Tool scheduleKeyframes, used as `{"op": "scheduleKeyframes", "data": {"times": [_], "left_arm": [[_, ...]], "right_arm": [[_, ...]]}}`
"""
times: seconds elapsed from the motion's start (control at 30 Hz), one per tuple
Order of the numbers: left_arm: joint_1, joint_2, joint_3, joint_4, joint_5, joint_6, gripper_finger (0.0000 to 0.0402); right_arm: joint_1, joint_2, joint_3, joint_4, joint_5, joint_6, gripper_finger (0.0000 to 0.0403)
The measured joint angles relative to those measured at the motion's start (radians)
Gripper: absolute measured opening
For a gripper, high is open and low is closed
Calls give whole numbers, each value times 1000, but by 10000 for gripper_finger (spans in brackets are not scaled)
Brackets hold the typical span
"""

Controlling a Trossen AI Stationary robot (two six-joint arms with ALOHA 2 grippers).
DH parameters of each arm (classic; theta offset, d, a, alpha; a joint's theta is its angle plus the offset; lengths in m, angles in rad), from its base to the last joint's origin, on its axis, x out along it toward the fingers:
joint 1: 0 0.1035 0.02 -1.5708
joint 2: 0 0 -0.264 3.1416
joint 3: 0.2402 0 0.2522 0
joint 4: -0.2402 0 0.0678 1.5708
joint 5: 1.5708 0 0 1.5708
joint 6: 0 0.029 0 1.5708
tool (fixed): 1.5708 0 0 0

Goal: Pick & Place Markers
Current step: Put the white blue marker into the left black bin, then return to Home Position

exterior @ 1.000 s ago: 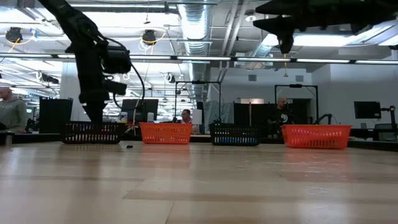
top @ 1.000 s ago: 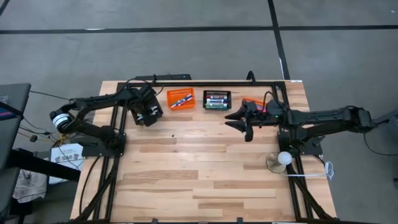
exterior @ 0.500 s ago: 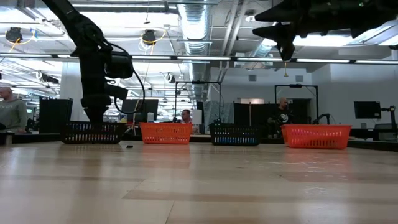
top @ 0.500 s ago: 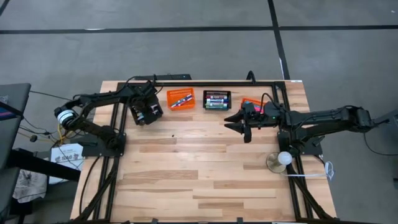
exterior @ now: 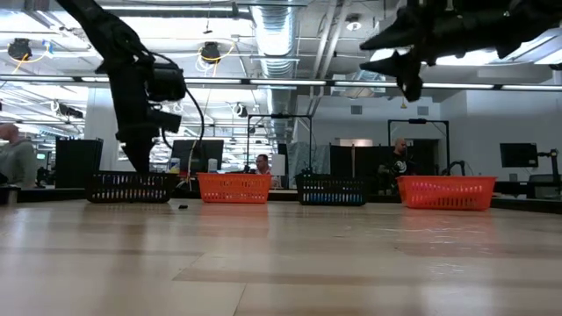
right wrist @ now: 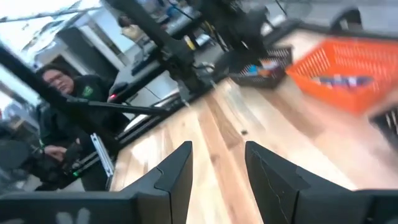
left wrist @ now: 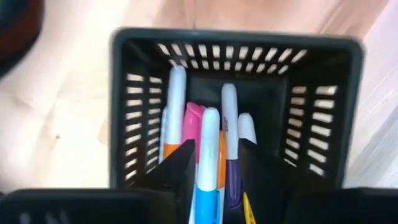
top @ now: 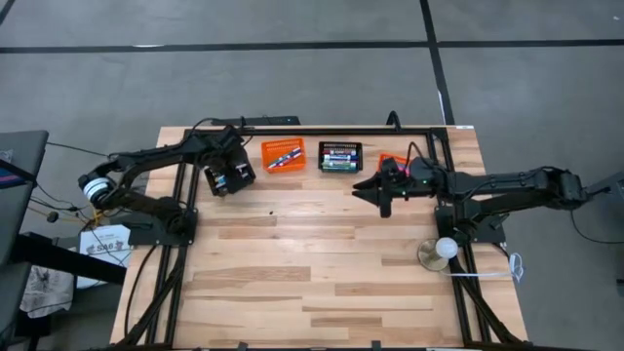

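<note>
My left gripper (top: 226,178) points down into a black mesh basket (left wrist: 323,99) at the table's far left. Several markers lie in that basket: white-capped, pink, orange and purple. A white and light-blue marker (left wrist: 208,155) stands between the parted fingers, with a purple one (left wrist: 230,168) beside it. My right gripper (top: 369,193) hangs open and empty, high over the table (exterior: 391,66). It is near an orange basket (top: 395,161) at the far right. Another orange basket (top: 283,155) and another black one (top: 340,156) hold more markers. My left gripper has its fingers (left wrist: 180,174) on either side of the white and blue marker inside the black basket, coming from above. I cannot tell whether they touch it.
Four baskets stand in a row along the far edge (exterior: 334,189). A small dark speck (top: 270,211) lies on the wood near the left basket. A white round object (top: 444,249) sits by the right arm's base. People stand in the room behind the table. The near half is bare wood.
My right gripper has rolled about its own pointing line, so its fingers now stand slanted in the low view. It stays high and open. My left gripper stays at the black basket.
</note>
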Motion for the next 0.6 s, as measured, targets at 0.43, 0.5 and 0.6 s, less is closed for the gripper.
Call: {"op": "scheduleKeyframes", "data": {"times": [0.43,0.5,0.6], "left_arm": [[-53,-400,0,2,1,-211,159],[-79,-478,0,6,8,-249,157],[-117,-587,0,12,56,-315,157]], "right_arm": [[-16,-2,0,26,0,-8,140],[-16,-2,0,36,-1,-21,138],[-16,-2,0,31,-4,-39,137]]}}
